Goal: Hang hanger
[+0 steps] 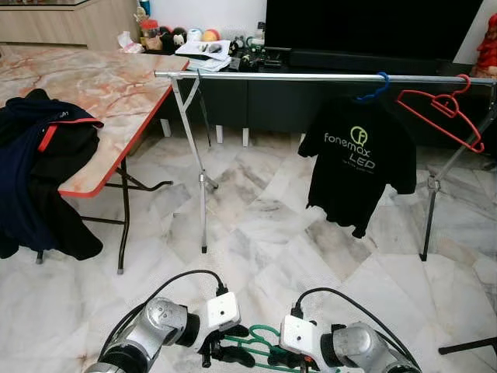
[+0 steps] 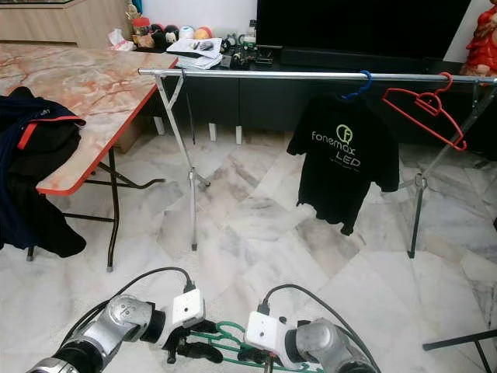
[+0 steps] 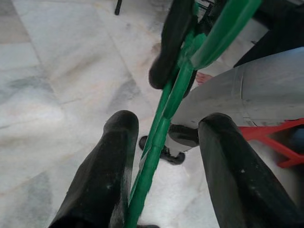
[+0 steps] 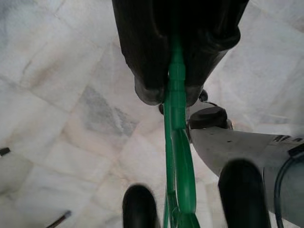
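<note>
At nine o'clock in the left eye view a marble-patterned table (image 1: 101, 85) with an orange edge is carrying a dark jacket (image 1: 39, 163) that is draping over its near side. Across the twelve o'clock band a silver clothes rail (image 1: 311, 77) is standing on crossed legs on the pale marble floor (image 1: 256, 225), in front of a dark TV cabinet (image 1: 326, 54) cluttered with small items. Toward one o'clock a black T-shirt (image 1: 359, 159) is hanging from a blue hanger (image 1: 377, 88), its print reading "fonemax LED" under a round logo. At two o'clock an empty red hanger (image 1: 443, 109) is hanging tilted on the rail.

At six o'clock, low above the floor, both arms are meeting on the green hanger (image 1: 260, 342). The left gripper (image 3: 164, 156) is standing wide, its two fingers either side of the hanger's green bar, one finger touching it. The right gripper (image 4: 172, 92) is clamping its fingers tight on the green bar, holding the hanger well short of the rail.
</note>
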Robot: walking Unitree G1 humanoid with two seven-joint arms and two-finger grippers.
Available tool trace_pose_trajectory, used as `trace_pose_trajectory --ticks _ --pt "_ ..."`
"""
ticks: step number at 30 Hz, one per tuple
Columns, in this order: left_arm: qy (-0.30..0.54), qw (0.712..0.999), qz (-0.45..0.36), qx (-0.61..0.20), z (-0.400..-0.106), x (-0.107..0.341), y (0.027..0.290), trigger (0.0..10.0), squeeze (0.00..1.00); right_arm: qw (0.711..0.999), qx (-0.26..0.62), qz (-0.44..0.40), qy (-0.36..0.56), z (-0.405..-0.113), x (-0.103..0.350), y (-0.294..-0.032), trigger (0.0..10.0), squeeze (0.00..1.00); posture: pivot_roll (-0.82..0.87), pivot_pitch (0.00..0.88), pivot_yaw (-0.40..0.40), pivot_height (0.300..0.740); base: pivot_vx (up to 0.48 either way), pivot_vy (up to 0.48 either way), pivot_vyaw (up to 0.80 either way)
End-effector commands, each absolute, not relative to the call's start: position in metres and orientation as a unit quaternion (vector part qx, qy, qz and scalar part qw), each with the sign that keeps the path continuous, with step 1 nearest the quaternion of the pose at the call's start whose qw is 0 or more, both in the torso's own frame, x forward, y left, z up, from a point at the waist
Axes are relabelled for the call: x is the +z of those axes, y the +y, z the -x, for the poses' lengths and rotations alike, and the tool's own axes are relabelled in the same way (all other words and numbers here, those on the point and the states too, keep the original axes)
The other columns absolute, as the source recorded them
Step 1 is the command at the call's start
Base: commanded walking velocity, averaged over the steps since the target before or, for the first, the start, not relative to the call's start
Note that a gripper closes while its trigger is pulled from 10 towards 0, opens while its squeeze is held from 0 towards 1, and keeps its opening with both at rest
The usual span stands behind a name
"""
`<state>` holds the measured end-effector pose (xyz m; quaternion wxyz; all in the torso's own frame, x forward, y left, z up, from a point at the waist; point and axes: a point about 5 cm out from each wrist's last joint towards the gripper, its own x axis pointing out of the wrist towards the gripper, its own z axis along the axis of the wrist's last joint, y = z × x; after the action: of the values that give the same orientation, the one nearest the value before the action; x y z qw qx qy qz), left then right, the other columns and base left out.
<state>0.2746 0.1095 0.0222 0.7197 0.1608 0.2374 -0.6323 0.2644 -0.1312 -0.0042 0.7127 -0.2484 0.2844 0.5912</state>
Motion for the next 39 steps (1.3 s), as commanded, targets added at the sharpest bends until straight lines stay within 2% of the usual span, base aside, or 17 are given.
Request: trace_pose_trajectory --ticks 1,2,4,29,30,31,32,33,38,39 --pt "0.248 0.713 -0.155 -0.637 -0.273 0.02 0.11 3.4 0.0 0.724 0.589 0.243 0.264 -0.272 0.004 -0.127 10.0 0.0 0.02 0.087 -0.004 0.74 0.0 0.0 0.0" --pt "0.249 0.712 -0.152 -0.638 -0.272 0.02 0.109 1.5 0.0 0.724 0.591 0.241 0.262 -0.273 0.005 -0.126 10.0 0.0 0.02 0.089 -0.003 0.74 0.0 0.0 0.0" --pt "0.249 0.712 -0.148 -0.639 -0.272 0.02 0.109 0.0 0.0 0.723 0.593 0.24 0.26 -0.274 0.006 -0.125 10.0 0.0 0.02 0.089 -0.003 0.74 0.0 0.0 0.0" --pt "0.25 0.715 -0.14 -0.638 -0.272 0.019 0.108 0.0 0.0 0.721 0.598 0.229 0.263 -0.277 0.01 -0.126 10.0 0.0 0.02 0.078 -0.008 0.74 0.0 0.0 0.0" --pt "0.25 0.715 -0.142 -0.638 -0.272 0.019 0.108 0.0 0.0 0.721 0.599 0.226 0.265 -0.276 0.01 -0.126 10.0 0.17 0.02 0.078 -0.008 0.74 0.0 0.0 0.0" --pt "0.251 0.713 -0.148 -0.638 -0.272 0.019 0.109 0.0 0.0 0.719 0.602 0.224 0.267 -0.276 0.009 -0.126 10.0 0.82 0.02 0.075 -0.009 0.74 0.0 0.0 0.0" --pt "0.251 0.713 -0.148 -0.638 -0.272 0.019 0.109 0.0 0.0 0.719 0.602 0.224 0.267 -0.276 0.009 -0.126 10.0 0.82 0.02 0.075 -0.009 0.74 0.0 0.0 0.0" --pt "0.252 0.711 -0.152 -0.639 -0.271 0.018 0.11 0.0 0.0 0.714 0.606 0.221 0.271 -0.275 0.009 -0.126 10.0 1.0 0.02 0.071 -0.008 0.74 0.0 0.0 0.0" --pt "0.253 0.708 -0.158 -0.64 -0.271 0.018 0.111 0.0 0.0 0.694 0.622 0.216 0.291 -0.269 0.006 -0.131 10.0 1.0 0.02 0.065 -0.009 0.74 0.0 0.0 0.0" --pt "0.254 0.707 -0.16 -0.64 -0.271 0.017 0.113 0.0 0.0 0.674 0.627 0.237 0.309 -0.266 0.002 -0.136 10.0 1.0 0.02 0.065 -0.009 0.74 0.0 0.0 0.0"
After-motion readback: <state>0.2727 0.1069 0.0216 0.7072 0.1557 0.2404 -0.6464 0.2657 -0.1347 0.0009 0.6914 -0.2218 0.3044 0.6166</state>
